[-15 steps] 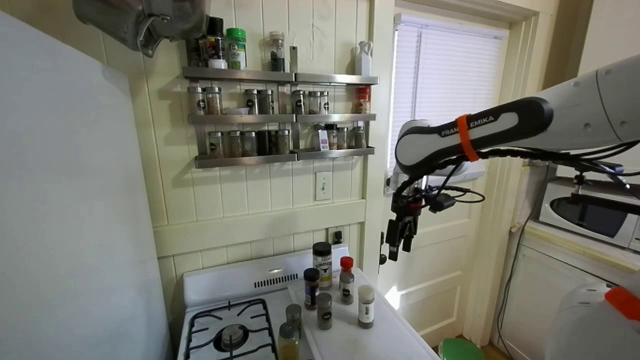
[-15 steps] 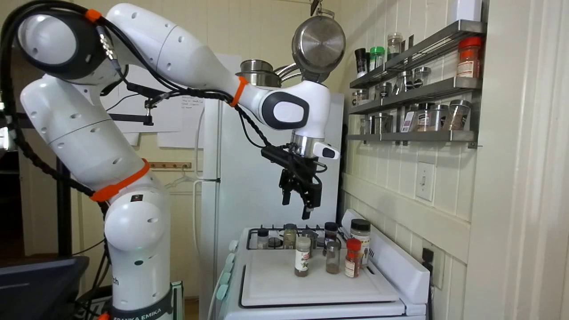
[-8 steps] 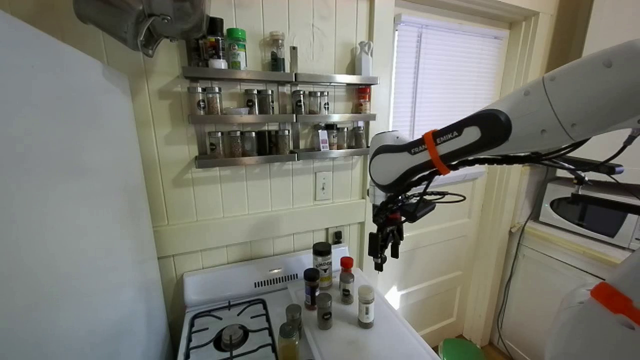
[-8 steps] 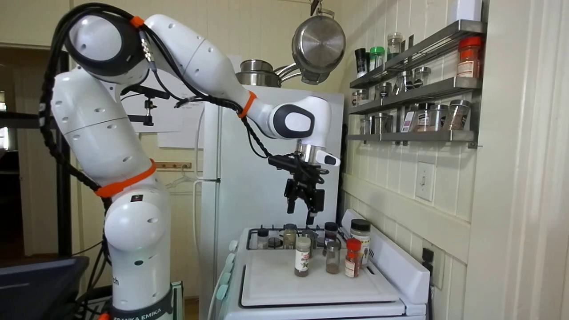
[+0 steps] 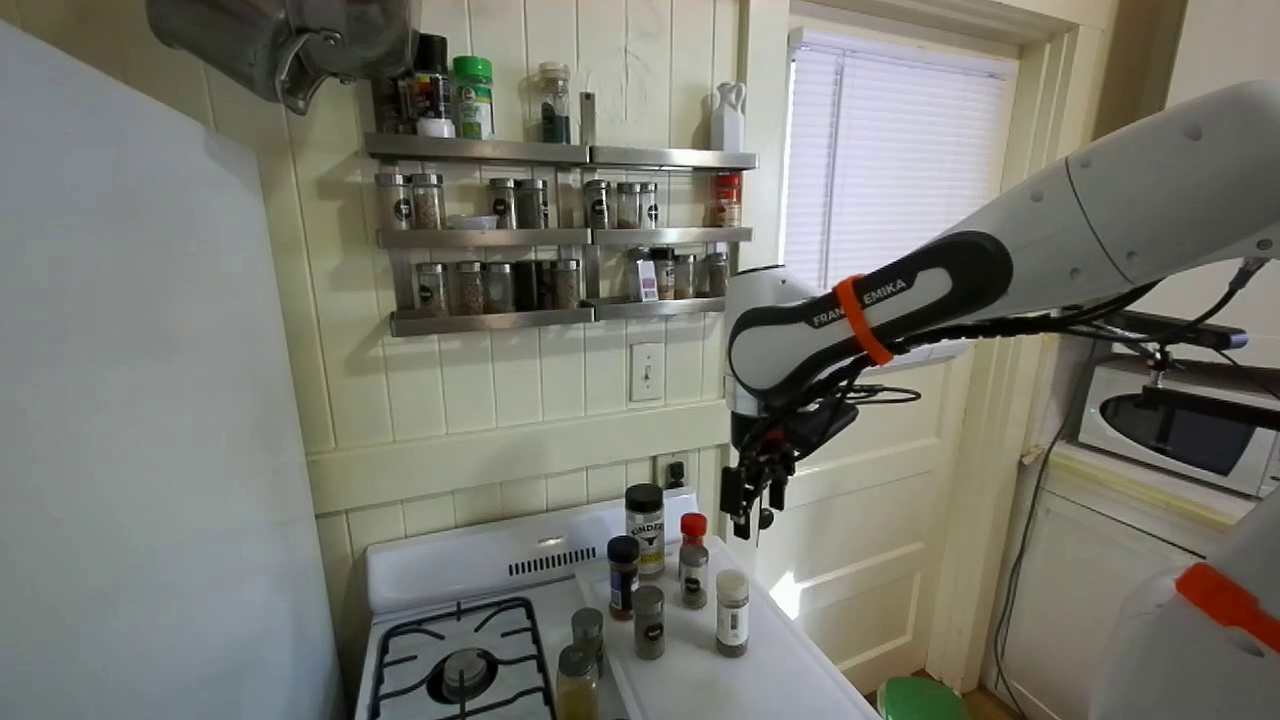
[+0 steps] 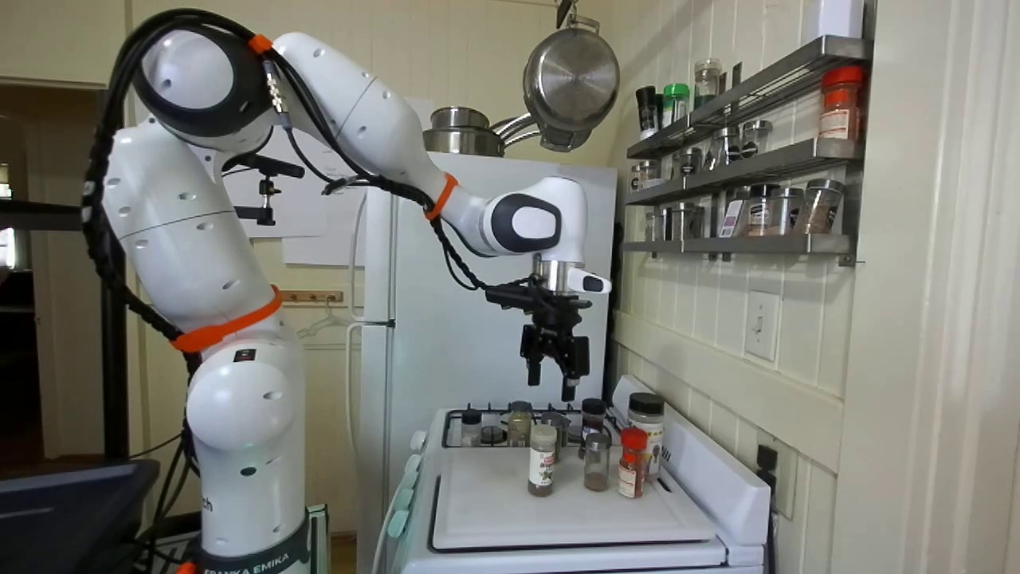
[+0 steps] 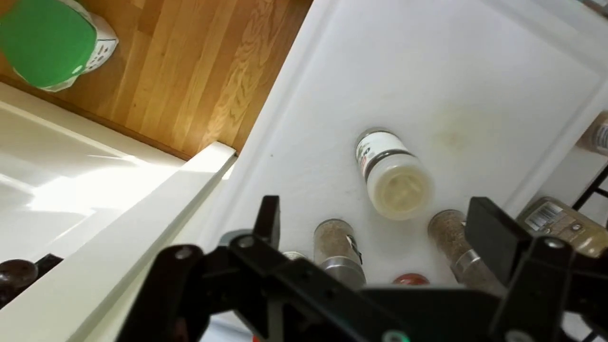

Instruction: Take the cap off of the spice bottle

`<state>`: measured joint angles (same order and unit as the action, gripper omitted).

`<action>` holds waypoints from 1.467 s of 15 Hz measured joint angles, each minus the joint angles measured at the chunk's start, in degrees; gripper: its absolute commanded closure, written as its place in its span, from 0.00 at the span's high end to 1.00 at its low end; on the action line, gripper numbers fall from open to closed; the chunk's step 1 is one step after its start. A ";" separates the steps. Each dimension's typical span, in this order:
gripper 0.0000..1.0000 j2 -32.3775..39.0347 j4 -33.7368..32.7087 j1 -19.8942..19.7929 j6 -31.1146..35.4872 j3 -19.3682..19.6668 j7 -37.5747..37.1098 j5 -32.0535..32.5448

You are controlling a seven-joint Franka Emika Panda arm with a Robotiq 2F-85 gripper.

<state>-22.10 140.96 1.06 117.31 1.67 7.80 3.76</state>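
Observation:
A spice bottle with a pale translucent cap stands upright on the white stove cover, in both exterior views (image 5: pixel 732 625) (image 6: pixel 541 469). In the wrist view its cap (image 7: pixel 401 192) faces the camera, ahead of the space between the fingers and apart from them. The cap is on the bottle. My gripper hangs pointing down above the bottles, in both exterior views (image 5: pixel 758 517) (image 6: pixel 551 388). In the wrist view the gripper (image 7: pixel 374 218) is open wide, with nothing between its fingers (image 7: pixel 270 218).
A red-capped bottle (image 6: pixel 631 470), a silver-lidded jar (image 5: pixel 649 635), a dark bottle (image 5: pixel 622 590) and a large black-capped jar (image 5: pixel 645 548) stand close by. More jars stand near the burner grate (image 5: pixel 545 650). The stove's back panel (image 6: pixel 717 478) and wall shelves (image 6: pixel 741 243) border the space.
The arm has swung over the stove, and the gripper has come closer to the bottles and somewhat lower. It has stayed open. The bottles have not moved.

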 measured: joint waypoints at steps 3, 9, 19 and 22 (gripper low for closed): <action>1.00 0.10 0.09 0.01 1.40 -0.20 -0.08 -0.07; 1.00 2.28 1.05 0.69 6.24 -1.91 -0.84 -0.76; 0.64 5.31 3.69 1.57 10.63 -2.93 -1.11 -4.29; 0.72 5.47 4.15 1.57 10.63 -3.41 -2.68 -4.30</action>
<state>-16.64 145.11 2.63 127.94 -1.74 5.11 -0.54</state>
